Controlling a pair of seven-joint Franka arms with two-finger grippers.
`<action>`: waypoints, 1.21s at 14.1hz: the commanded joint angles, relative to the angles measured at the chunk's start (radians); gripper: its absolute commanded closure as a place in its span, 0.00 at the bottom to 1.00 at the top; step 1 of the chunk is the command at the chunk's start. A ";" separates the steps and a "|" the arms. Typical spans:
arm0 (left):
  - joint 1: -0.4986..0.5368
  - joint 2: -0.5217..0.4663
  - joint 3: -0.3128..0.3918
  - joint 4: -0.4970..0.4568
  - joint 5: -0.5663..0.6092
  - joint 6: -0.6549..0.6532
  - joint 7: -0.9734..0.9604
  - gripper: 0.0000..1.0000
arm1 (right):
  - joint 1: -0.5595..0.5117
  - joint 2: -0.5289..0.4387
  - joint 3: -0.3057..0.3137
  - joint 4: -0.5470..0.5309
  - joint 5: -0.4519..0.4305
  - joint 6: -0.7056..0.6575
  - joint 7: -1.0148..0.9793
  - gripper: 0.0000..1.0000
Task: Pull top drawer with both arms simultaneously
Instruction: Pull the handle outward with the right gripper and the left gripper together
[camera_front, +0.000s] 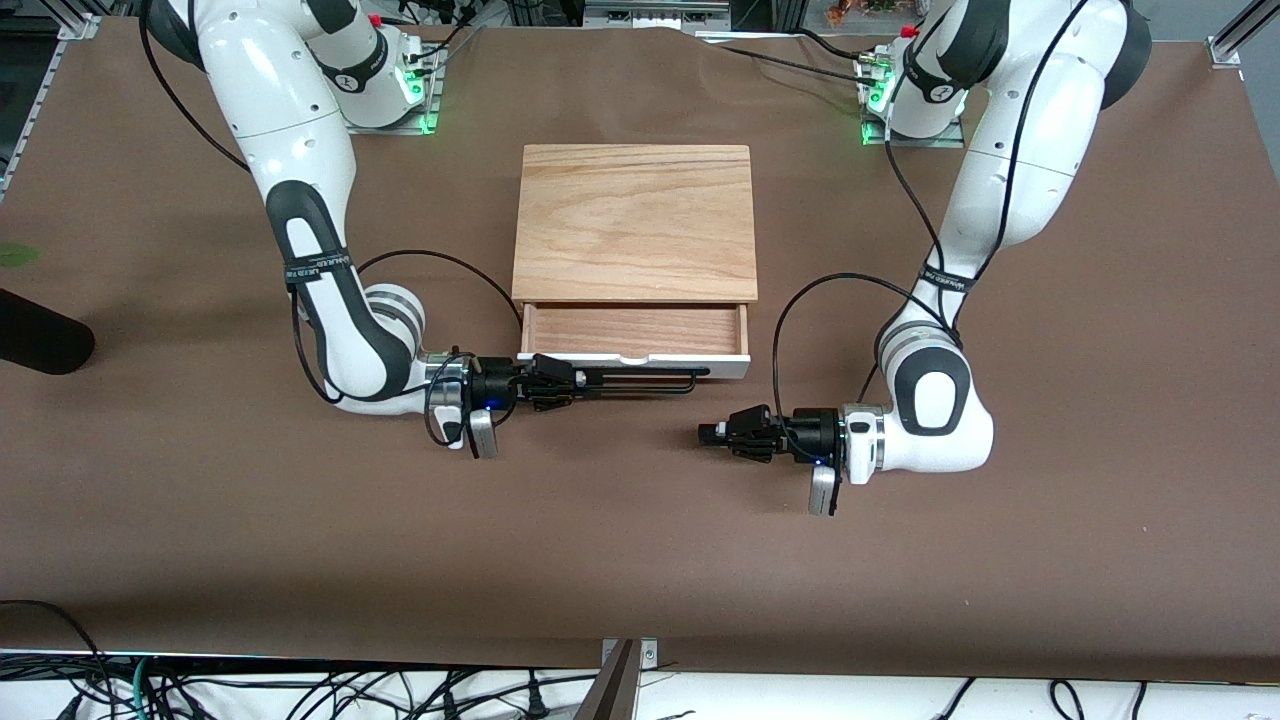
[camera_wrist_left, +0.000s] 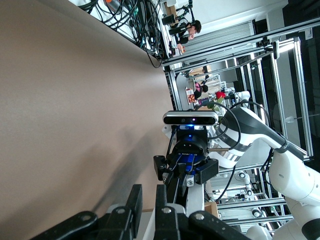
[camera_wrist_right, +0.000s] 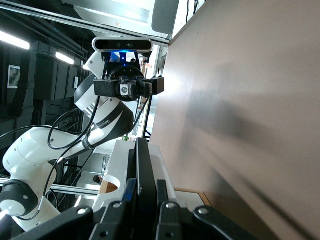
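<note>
Front view: right gripper (camera_front: 582, 380) jaws clench drawer handle (camera_front: 650, 381); left gripper (camera_front: 706, 434) jaws clenched empty

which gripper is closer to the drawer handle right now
Right. The right gripper is shut on the drawer handle at the right arm's end of it. The left gripper is shut on nothing, off the handle, over bare table in front of the drawer.

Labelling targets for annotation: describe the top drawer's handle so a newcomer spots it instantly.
Find the light-wood cabinet at the table's middle. The top drawer juts from its side nearer the front camera, with a thin white front panel. Along that panel runs the handle, a long black wire bar; the right gripper is shut on it, while the left gripper is shut on nothing.
</note>
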 joint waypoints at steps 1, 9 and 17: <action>-0.010 0.017 0.008 0.035 -0.017 0.003 -0.017 0.82 | -0.012 0.048 0.003 0.100 0.014 0.007 0.069 1.00; -0.012 0.017 0.008 0.034 -0.019 0.003 -0.015 0.41 | -0.017 0.106 0.003 0.190 0.015 0.041 0.084 1.00; -0.022 0.017 0.002 0.023 -0.020 0.003 -0.009 0.30 | -0.018 0.115 0.003 0.211 0.024 0.052 0.082 1.00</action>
